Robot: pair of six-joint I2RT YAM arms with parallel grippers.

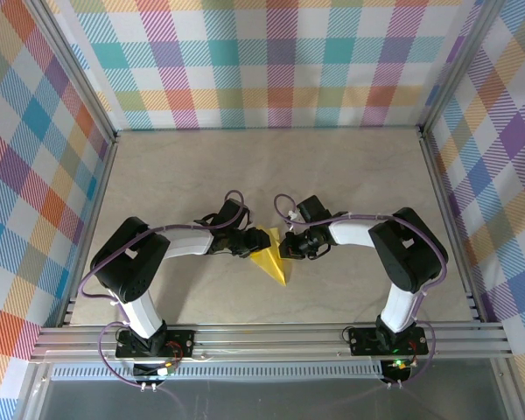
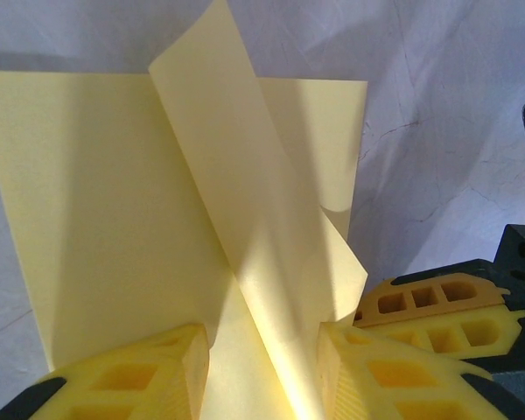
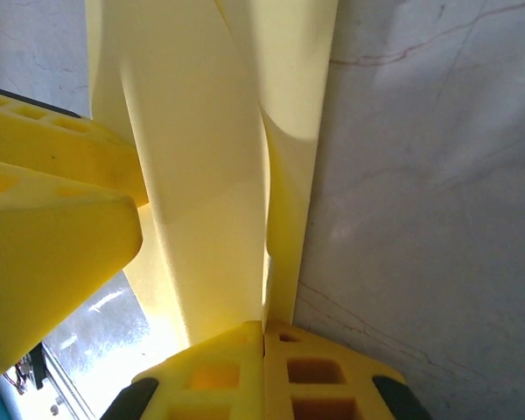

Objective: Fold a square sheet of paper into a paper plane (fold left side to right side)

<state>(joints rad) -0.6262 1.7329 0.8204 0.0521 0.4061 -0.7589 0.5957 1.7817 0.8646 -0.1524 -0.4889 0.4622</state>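
Checked walls (image 1: 280, 61) enclose a pale marbled table (image 1: 359, 175); you find the square sheet of paper (image 1: 272, 259), partly folded, at its centre between both arms. Note the right gripper (image 3: 263, 337) clenched on a raised fold of the sheet. The left gripper (image 2: 261, 343) is released, its jaws standing apart around an upright flap.

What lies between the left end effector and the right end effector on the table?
The creased yellow paper lies between them: the top external view shows the left end effector and the right end effector meeting at it.
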